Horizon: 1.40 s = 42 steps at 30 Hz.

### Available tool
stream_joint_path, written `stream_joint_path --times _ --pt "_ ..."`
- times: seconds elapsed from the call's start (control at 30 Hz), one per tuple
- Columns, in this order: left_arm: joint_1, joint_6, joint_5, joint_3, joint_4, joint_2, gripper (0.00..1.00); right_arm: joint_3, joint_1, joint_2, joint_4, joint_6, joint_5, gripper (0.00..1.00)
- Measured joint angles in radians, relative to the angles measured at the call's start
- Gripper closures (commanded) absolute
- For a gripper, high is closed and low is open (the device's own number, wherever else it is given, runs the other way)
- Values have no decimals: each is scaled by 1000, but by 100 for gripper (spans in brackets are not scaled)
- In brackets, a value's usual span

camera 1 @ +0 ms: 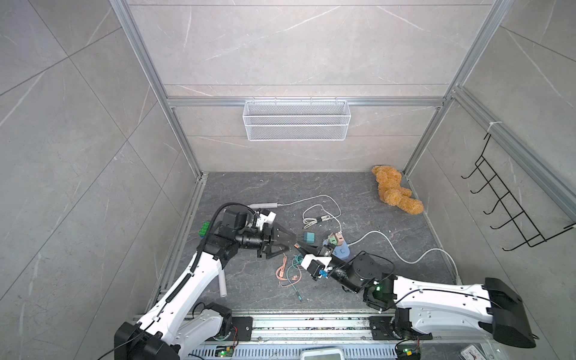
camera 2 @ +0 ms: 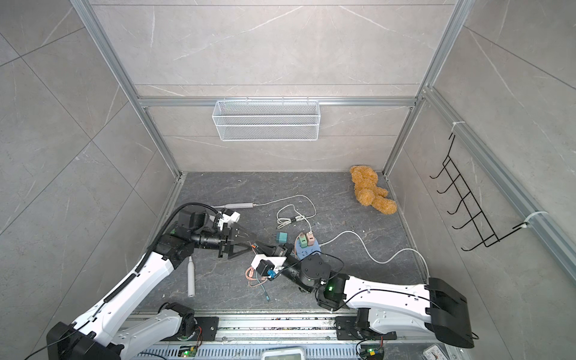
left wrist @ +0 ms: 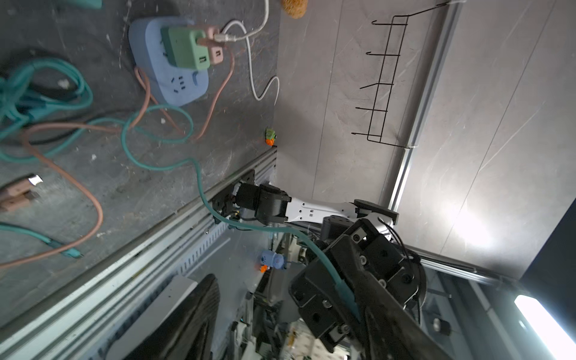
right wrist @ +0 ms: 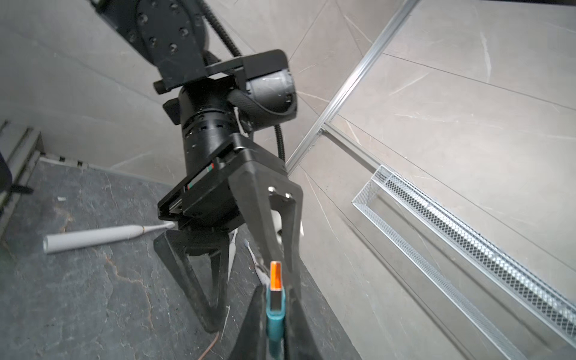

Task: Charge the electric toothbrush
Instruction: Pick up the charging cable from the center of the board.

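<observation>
The electric toothbrush [camera 1: 222, 285] is a pale grey stick lying on the dark floor beside my left arm, also seen in the right wrist view [right wrist: 93, 238]. My right gripper [right wrist: 276, 299] is shut on a teal USB plug [right wrist: 276, 314] with an orange tongue, held above the floor. Its teal cable [left wrist: 249, 224] trails down to a loose heap. My left gripper [camera 1: 292, 243] stands open, its fingers [right wrist: 199, 286] spread on either side of the plug's tip without touching it. A blue power strip [camera 1: 341, 252] carries a green adapter [left wrist: 184, 46] and a pink adapter [left wrist: 215, 53].
A teal charger cube [camera 1: 309, 237] sits by the strip. Pink cable [camera 1: 282, 271] and white cables [camera 1: 389, 246] lie on the floor. A grey slim device [camera 1: 264, 205] lies at the back, a teddy bear [camera 1: 392, 190] in the far right corner. A wire basket [camera 1: 296, 120] and hook rack [camera 1: 511, 212] hang on the walls.
</observation>
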Motion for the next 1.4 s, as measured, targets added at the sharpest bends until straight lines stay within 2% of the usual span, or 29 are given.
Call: stream_joint_path --times 0.03,0.07,0.1,0.2,0.43,0.57,0.7,0.93,1.03,1.2,1.4 --pt "21 27 -1 20 -22 -11 16 18 -1 -27 -47 30 6 100" --pt "34 43 -1 30 -31 -21 3 32 -2 -49 -92 60 7 100" --pt "47 63 -2 36 -32 -35 1 47 -7 -72 -145 97 6 100" --pt "58 72 2 39 -29 -78 1 91 -53 -113 -305 223 -42 100" --pt "15 138 -10 39 -32 -141 1 206 -238 -74 -616 490 -306 100" --pt "-74 215 -72 40 -94 -135 1 269 -260 7 -731 557 -417 100" --pt "-163 294 -200 60 -194 -87 1 330 -262 91 -821 589 -502 100" --pt "-194 340 -354 70 -270 -32 1 370 -262 148 -897 609 -588 100" --pt "-196 335 -388 71 -270 -15 5 380 -262 165 -914 611 -612 100" --pt "-210 306 -393 71 -238 -1 26 403 -262 201 -942 613 -626 100" --pt "-246 291 -380 66 -208 34 40 414 -262 215 -955 613 -626 100"
